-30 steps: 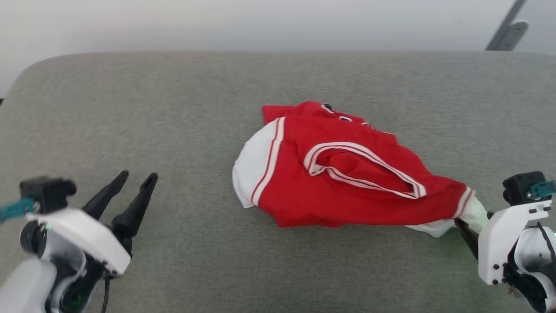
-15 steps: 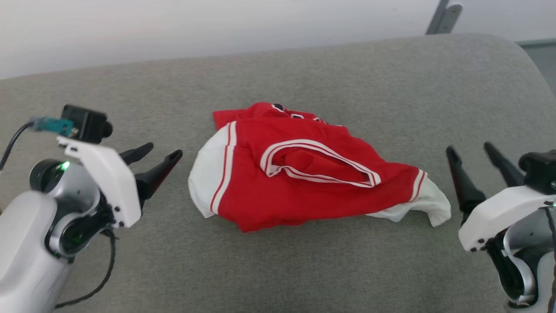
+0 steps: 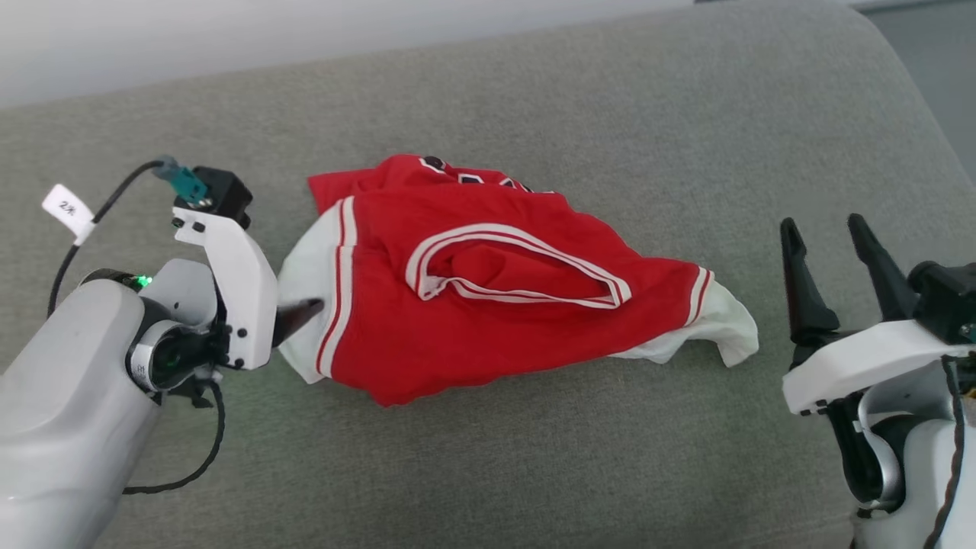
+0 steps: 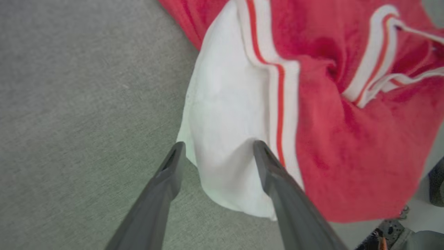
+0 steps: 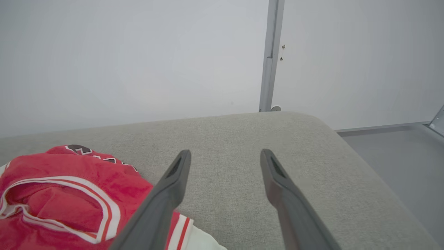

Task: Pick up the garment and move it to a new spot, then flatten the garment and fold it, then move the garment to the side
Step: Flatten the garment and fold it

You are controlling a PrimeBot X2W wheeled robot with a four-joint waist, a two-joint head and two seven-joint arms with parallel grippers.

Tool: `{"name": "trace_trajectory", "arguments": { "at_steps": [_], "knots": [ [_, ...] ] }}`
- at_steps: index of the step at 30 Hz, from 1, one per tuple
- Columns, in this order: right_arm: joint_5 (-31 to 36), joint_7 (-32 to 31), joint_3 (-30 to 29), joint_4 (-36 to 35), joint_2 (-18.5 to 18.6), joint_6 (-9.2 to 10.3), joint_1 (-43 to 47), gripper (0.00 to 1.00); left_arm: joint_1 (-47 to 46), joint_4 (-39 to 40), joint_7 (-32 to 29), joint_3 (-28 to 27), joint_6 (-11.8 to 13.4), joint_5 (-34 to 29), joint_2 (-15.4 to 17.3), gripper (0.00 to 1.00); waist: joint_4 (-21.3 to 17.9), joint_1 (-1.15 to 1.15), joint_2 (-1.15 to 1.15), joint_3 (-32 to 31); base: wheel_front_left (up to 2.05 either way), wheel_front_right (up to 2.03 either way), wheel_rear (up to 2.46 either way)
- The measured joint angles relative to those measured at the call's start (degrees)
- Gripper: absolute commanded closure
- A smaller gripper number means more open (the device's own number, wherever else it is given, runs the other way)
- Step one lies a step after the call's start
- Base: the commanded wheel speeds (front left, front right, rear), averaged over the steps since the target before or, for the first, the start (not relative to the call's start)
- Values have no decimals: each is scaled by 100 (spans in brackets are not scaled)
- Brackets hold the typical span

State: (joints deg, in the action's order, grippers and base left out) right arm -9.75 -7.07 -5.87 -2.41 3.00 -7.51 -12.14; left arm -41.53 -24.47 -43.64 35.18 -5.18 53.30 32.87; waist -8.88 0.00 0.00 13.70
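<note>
While crumpled red soft-fabric garment [image 3: 488, 282] lies mid grey woven cushion [image 3: 534, 457], left gripper [image 4: 218, 146], jaws apart, straddles its left white sleeve, likely to pinch; right gripper [image 3: 823, 225], spread and empty, hovers right of it.

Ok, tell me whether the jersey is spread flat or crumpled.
Crumpled. The garment lies bunched on the grey cushion, striped neck trim twisted into a loop, lettering mostly hidden behind a fold.
</note>
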Motion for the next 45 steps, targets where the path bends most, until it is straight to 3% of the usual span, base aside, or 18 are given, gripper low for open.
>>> {"name": "trace_trajectory", "arguments": {
  "at_steps": [9, 10, 11, 12, 17, 23, 29, 36, 43, 44, 45],
  "knots": [
    [-289, 330, 194, 304, -4, 1, -209, 0, -404, -973, -125, 189, -38, -94, -216, 0, -252, 0, 0, 379, 0, 0, 0],
    [-328, 360, 205, 327, -5, 0, -240, 0, -439, -1043, -133, 211, -77, -93, -231, 7, -266, 0, 0, 412, 0, 0, 0],
    [-330, 377, 216, 352, -4, 0, -269, 0, -483, -1107, -135, 230, -92, -92, -244, 80, -273, 0, 1, 440, 0, 0, 0],
    [-336, 392, 230, 381, -5, 0, -290, 0, -531, -1176, -137, 241, -120, -82, -261, 100, -276, 0, 0, 464, 0, 0, 0],
    [-346, 457, 172, 456, -5, 0, -354, 0, -679, -1302, -146, 312, -175, -13, -332, 100, -166, 0, 0, 496, 0, 0, 0],
    [-270, 456, 8, 452, -5, 1, -372, 0, -658, -1199, 81, 304, -213, 73, -178, 100, 60, 0, 0, 435, 0, 0, 0],
    [-186, 382, -104, 405, -11, 0, -370, 0, -492, -945, 332, 44, -176, 136, 444, 100, 326, 0, 0, 331, 0, 0, 0],
    [-161, 274, -171, 303, -11, 0, -363, 0, -64, -659, 471, -343, 126, 375, 1087, 100, 596, 0, 0, 221, 0, 0, 0],
    [-152, 181, -171, 266, -11, 0, -268, 0, 474, -391, 377, -460, 392, 671, 1230, 100, 741, 0, 0, 110, 0, 0, 0],
    [-152, 162, -168, 263, -10, 0, -253, 0, 503, -326, 376, -453, 419, 669, 1243, 65, 756, 0, 0, 91, 0, 0, 0],
    [-146, 152, -167, 261, -10, 0, -244, 0, 529, -248, 376, -453, 425, 665, 1251, 15, 771, 0, 0, 72, 0, 0, 0]
  ]
}}
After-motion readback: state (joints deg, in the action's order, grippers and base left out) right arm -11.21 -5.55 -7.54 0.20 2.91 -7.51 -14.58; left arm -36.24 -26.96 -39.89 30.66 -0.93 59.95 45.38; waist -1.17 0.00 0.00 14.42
